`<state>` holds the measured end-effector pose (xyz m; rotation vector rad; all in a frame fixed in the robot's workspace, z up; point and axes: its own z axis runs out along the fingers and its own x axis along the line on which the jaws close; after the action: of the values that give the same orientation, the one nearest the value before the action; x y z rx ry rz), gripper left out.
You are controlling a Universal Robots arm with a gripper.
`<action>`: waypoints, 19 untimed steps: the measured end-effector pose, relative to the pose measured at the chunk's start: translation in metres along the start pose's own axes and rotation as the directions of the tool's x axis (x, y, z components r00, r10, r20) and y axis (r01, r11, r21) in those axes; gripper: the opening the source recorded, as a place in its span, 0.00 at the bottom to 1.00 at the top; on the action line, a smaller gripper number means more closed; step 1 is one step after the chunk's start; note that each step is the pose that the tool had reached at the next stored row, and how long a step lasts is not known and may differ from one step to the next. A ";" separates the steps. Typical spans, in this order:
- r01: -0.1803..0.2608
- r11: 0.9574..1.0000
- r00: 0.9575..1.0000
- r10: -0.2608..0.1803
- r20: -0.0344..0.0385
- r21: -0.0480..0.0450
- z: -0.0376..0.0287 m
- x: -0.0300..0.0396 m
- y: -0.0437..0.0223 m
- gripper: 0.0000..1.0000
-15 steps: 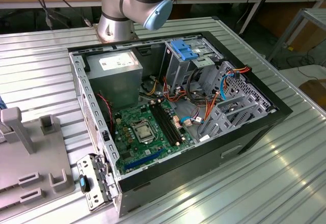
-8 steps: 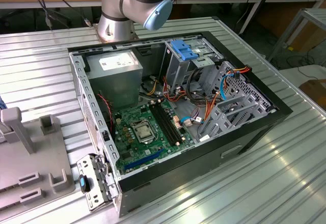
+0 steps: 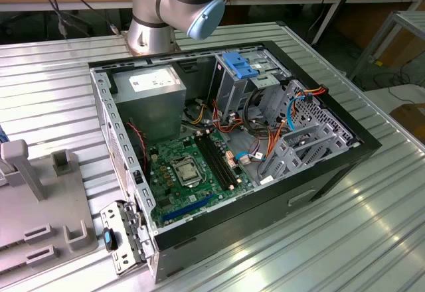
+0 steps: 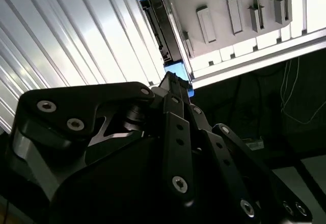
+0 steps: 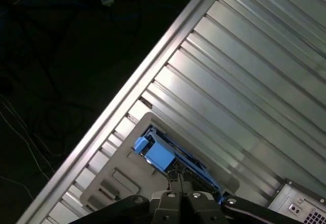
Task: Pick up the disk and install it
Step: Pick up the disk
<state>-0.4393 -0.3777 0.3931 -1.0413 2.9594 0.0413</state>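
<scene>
Exterior view: base of the arm (image 3: 176, 6) on the ribbed metal surface (image 3: 60, 79), behind the open computer case (image 3: 352, 143). Blue-tabbed drive cage (image 3: 239, 65) inside the case; grey fixture (image 3: 40, 206) at the exterior view's left. Useful for layout and for the destination.

Second wrist view: end effector (image 4: 173, 84) and the disk (image 4: 160, 28), which stands on edge against the fixture (image 4: 219, 0). Cannot tell whether clamped on the frame or not.

First wrist view: broad blue face of the carrier, disk (image 5: 159, 155) seated in the fixture (image 5: 122, 178), end effector (image 5: 177, 183) directly over it. Corner of the case (image 5: 300, 208) well apart.

Judged: disk not yet out of the fixture, install not begun. Calls for a square hold on the frame and a straight lift clear of the slot.
</scene>
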 end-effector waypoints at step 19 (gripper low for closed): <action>0.244 0.970 0.970 -0.244 -0.006 -0.003 0.0001 0.0005 0.0004 0.11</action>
<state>-0.4399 -0.3777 0.3931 -1.3990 2.8122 0.0398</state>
